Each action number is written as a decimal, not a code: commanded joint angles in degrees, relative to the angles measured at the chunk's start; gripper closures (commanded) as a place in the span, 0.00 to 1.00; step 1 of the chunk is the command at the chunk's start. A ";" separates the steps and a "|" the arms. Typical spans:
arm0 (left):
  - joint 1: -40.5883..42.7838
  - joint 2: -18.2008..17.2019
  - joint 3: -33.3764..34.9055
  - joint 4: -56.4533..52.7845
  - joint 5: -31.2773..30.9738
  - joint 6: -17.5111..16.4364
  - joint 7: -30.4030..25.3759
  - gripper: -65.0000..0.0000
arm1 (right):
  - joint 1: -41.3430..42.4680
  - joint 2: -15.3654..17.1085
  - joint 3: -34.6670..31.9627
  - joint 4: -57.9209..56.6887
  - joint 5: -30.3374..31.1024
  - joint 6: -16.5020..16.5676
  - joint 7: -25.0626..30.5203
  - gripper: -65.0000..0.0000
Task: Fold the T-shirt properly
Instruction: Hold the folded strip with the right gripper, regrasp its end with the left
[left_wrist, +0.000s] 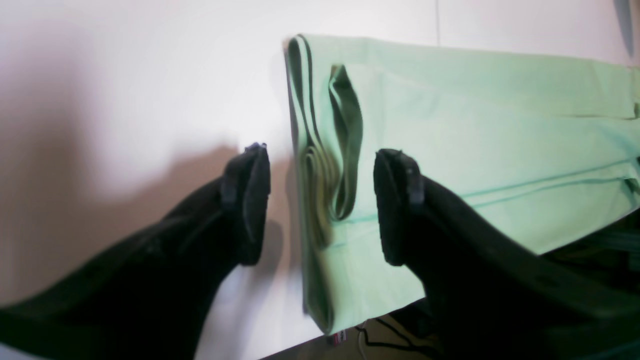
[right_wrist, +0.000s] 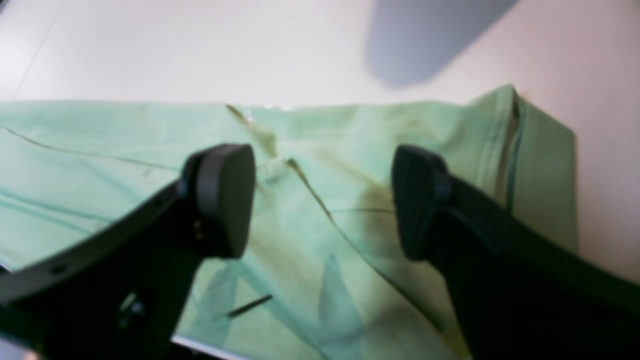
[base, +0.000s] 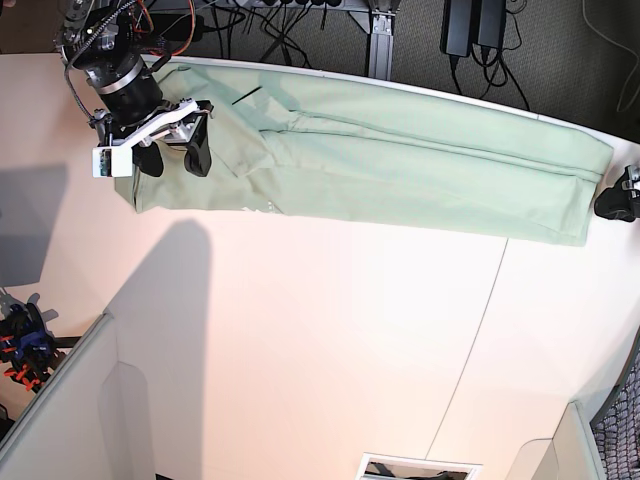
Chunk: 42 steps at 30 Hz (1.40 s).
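Observation:
The T-shirt (base: 400, 165) lies on the white table as a long pale mint-green strip along the far edge. My right gripper (base: 172, 155) hovers over its left end. Seen from the right wrist, the right gripper (right_wrist: 320, 200) is open above creased cloth (right_wrist: 310, 150) with small white specks at its edge. My left gripper (base: 620, 200) is at the strip's right end, partly cut off by the picture's edge. In the left wrist view the left gripper (left_wrist: 322, 205) stands open, one finger over the table and one over the T-shirt (left_wrist: 475, 115), astride its layered folded edge without clamping it.
The table's far edge (base: 420, 88) runs right behind the shirt, with cables and power bricks (base: 470, 25) on the floor beyond. A seam (base: 480, 330) crosses the tabletop. Grey partitions (base: 60, 400) stand at the lower left, and a rectangular cut-out (base: 420, 466) sits at the front.

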 joint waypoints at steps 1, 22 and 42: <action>-0.63 -1.42 -0.28 0.94 -1.16 -1.70 -0.52 0.44 | 0.28 0.59 0.37 1.01 0.90 0.02 1.33 0.34; -0.66 0.72 5.22 0.94 9.97 -0.94 -4.83 0.44 | 0.28 0.59 0.37 1.01 0.94 0.02 1.33 0.34; 0.50 5.22 13.27 0.92 12.35 -1.01 -7.63 0.62 | 0.31 0.61 0.37 1.01 1.53 0.02 1.38 0.34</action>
